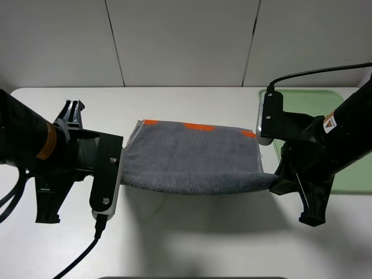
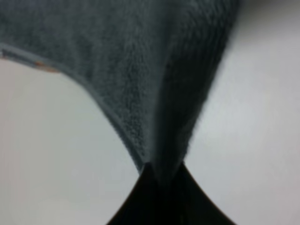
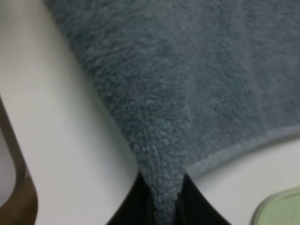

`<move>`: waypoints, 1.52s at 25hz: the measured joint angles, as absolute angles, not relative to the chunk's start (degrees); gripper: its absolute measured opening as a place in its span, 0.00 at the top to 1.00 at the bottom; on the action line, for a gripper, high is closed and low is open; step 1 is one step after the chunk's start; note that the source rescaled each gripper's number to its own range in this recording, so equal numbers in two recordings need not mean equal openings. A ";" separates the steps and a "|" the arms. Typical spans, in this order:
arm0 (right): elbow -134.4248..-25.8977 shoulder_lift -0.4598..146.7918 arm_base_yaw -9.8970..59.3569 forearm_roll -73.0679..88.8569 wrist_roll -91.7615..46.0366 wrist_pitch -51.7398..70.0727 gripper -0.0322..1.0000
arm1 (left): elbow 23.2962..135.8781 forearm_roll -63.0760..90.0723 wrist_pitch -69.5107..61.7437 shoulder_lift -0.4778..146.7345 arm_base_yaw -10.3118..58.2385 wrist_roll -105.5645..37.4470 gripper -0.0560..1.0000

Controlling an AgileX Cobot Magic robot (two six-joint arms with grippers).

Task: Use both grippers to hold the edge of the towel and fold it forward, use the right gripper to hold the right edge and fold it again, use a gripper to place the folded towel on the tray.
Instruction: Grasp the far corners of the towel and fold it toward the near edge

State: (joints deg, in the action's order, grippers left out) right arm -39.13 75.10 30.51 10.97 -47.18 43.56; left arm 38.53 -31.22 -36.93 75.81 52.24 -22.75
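The dark grey towel (image 1: 192, 157) hangs stretched between both arms above the white table, its near edge lifted and its far edge, showing orange patches, still lying on the table. My left gripper (image 1: 120, 177) is shut on the towel's near left corner; the left wrist view shows grey cloth (image 2: 159, 93) pinched between the black jaws. My right gripper (image 1: 274, 181) is shut on the near right corner, with terry cloth (image 3: 164, 140) squeezed between its jaws. The pale green tray (image 1: 317, 139) lies at the right, partly hidden behind the right arm.
A white table (image 1: 192, 244) carries everything, with a pale panelled wall behind. Black cables trail from the left arm toward the front edge. A corner of the tray (image 3: 276, 211) shows in the right wrist view.
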 joint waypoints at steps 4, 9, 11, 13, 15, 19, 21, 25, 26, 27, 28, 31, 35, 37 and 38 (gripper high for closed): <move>-39.13 72.73 30.69 10.18 -44.94 44.76 0.97 | 38.49 -29.56 -37.73 73.50 52.24 -22.61 0.95; -39.13 70.92 30.69 10.20 -44.06 46.82 0.97 | 38.49 -27.63 -39.02 72.32 52.69 -22.56 0.95; -39.13 70.30 30.69 10.24 -43.80 47.97 0.97 | 38.49 -27.18 -39.95 72.28 53.71 -22.56 0.95; -39.13 69.74 30.69 10.24 -43.37 48.97 0.97 | 38.49 -27.05 -40.77 72.22 55.31 -22.36 0.95; -39.13 69.28 30.69 10.19 -42.98 49.97 0.97 | 38.49 -27.05 -41.59 72.22 57.30 -21.39 0.95; -39.13 68.70 30.69 10.13 -42.43 51.19 0.97 | 38.49 -27.10 -42.49 72.22 60.00 -18.22 0.95; -39.13 68.51 30.69 10.13 -42.07 51.43 0.97 | 38.49 -27.10 -42.61 72.22 60.25 -16.59 0.95; -39.13 68.44 30.69 10.18 -41.89 51.73 0.97 | 38.49 -27.10 -43.05 72.22 60.25 -15.62 0.95; -39.13 68.44 30.69 10.18 -41.89 51.73 0.97 | 38.49 -27.10 -43.05 72.22 60.25 -15.56 0.95; -39.13 68.44 30.69 10.18 -41.89 51.73 0.97 | 38.49 -27.10 -43.05 72.22 60.25 -15.51 0.95; -39.13 68.44 30.69 10.18 -41.89 51.73 0.97 | 38.49 -27.10 -43.05 72.22 60.25 -15.45 0.95; -39.13 68.44 30.69 10.22 -41.89 51.92 0.97 | 38.49 -27.10 -43.06 72.22 60.25 -15.34 0.95; -39.13 68.44 30.69 10.22 -41.89 52.00 0.97 | 38.49 -27.10 -43.06 72.22 60.25 -15.26 0.95; -39.13 68.44 30.69 10.22 -41.89 52.00 0.97 | 38.49 -27.15 -43.06 72.22 60.25 -15.26 0.95; -39.13 68.44 30.69 10.22 -41.89 52.00 0.97 | 38.49 -27.28 -43.06 72.22 60.25 -15.26 0.95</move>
State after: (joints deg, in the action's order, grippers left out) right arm -39.13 68.44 30.69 10.22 -41.89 52.00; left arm 38.49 -27.28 -43.06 72.22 60.25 -15.26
